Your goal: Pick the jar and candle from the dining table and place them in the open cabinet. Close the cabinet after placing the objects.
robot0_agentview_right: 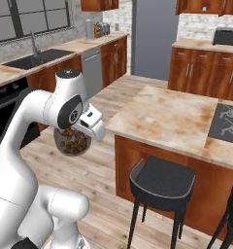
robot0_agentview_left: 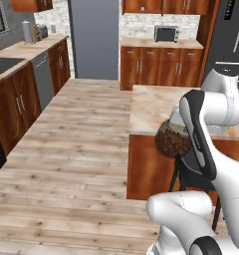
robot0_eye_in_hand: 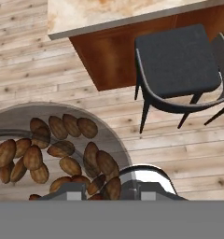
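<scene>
Jar beside dining table

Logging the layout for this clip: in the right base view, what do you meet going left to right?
Sink → jar held under the hand → dining table → stool → cooktop.
</scene>
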You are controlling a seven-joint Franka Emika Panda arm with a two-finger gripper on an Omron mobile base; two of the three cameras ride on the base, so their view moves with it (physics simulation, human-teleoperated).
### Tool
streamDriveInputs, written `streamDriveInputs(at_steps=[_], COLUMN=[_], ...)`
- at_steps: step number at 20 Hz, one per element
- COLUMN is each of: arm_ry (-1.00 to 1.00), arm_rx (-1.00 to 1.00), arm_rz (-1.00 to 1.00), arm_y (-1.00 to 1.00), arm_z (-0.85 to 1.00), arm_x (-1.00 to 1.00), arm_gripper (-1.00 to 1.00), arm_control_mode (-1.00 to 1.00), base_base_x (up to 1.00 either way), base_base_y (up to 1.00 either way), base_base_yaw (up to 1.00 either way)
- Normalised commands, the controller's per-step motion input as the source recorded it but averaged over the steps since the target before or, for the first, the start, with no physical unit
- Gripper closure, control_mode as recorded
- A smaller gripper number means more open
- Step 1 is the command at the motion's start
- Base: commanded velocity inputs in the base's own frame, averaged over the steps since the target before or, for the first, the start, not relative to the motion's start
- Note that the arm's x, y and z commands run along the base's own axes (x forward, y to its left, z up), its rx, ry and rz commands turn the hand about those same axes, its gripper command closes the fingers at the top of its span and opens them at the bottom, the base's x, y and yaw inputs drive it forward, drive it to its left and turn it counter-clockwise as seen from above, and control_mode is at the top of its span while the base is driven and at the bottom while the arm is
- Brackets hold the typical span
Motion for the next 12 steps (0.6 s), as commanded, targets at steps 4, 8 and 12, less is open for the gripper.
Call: streamDriveInputs(at_steps=[4, 8, 12], arm_ry=[0.00, 0.00, 0.00], arm_rx=[0.00, 0.00, 0.00], arm_rz=[0.00, 0.00, 0.00], arm_y=[0.00, 0.00, 0.00], arm_z=[0.00, 0.00, 0.00], arm_x=[0.00, 0.00, 0.00], arm_gripper=[1.00, 1.00, 1.00], arm_control_mode=[1.00, 1.00, 1.00], base_base_x=[0.33, 0.34, 0.34], base_base_y=[0.56, 0.54, 0.53], base_base_yaw=[-0.06, -0.08, -0.08])
